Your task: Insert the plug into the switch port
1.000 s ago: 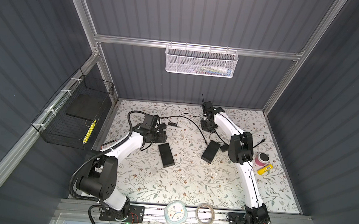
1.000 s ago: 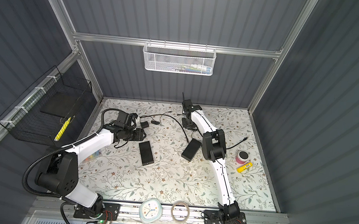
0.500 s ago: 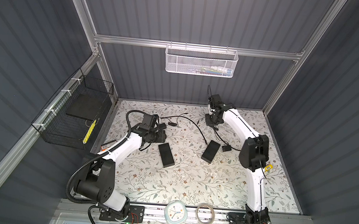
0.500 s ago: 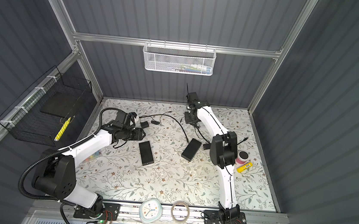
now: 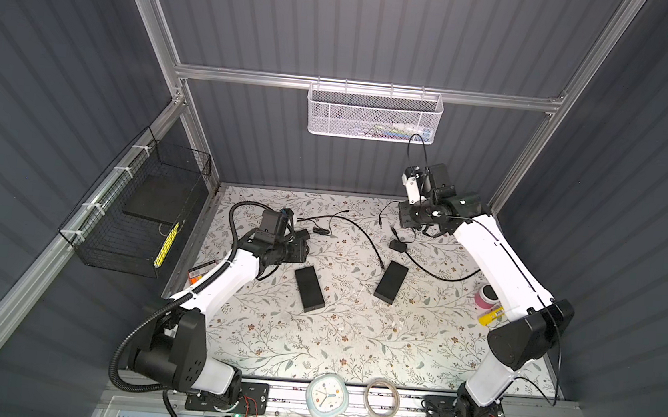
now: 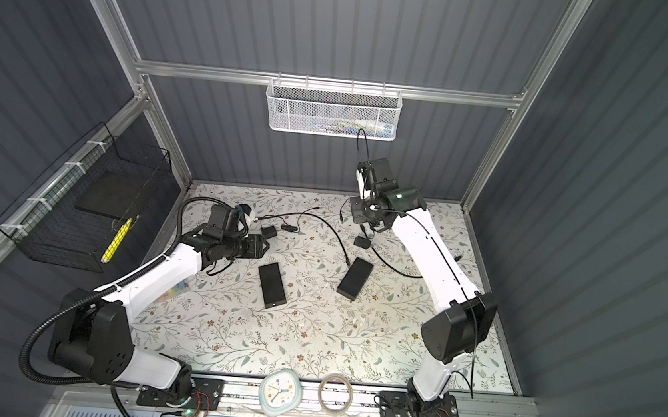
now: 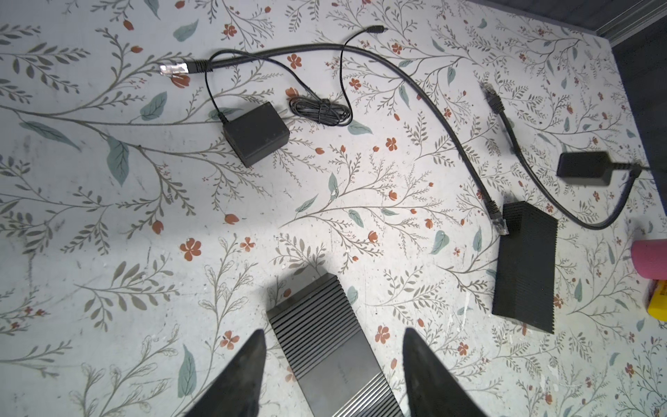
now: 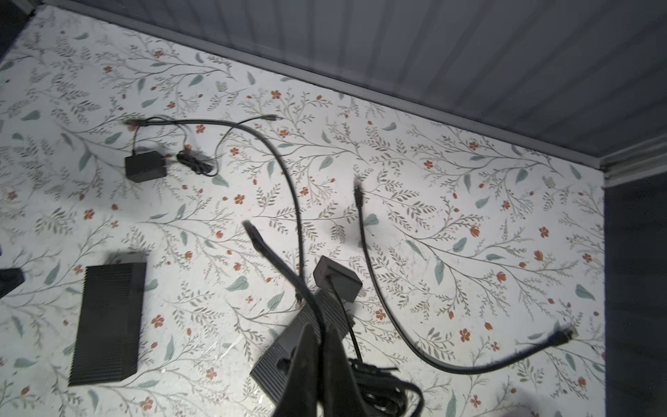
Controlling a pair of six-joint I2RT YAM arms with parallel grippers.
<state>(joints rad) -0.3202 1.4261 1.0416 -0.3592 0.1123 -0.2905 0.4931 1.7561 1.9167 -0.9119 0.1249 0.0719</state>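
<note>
Black cable (image 8: 276,265) is clamped tight in the right gripper (image 8: 321,328), plug (image 8: 249,228) dangling, high at the back. Both flat boxes lie below, toward the front, long axes roughly front-to-back. The right box (image 5: 391,282) is nearer the plug. The left gripper (image 7: 332,331) hangs open by the left box (image 5: 308,288). No port shows.

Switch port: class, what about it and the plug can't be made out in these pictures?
Port: too small to find on left box or right box, both top views.
Plug: blurred, right wrist view.
Right box: partly behind right claw there.
Left box: cut off by left wrist view's edge.
</note>
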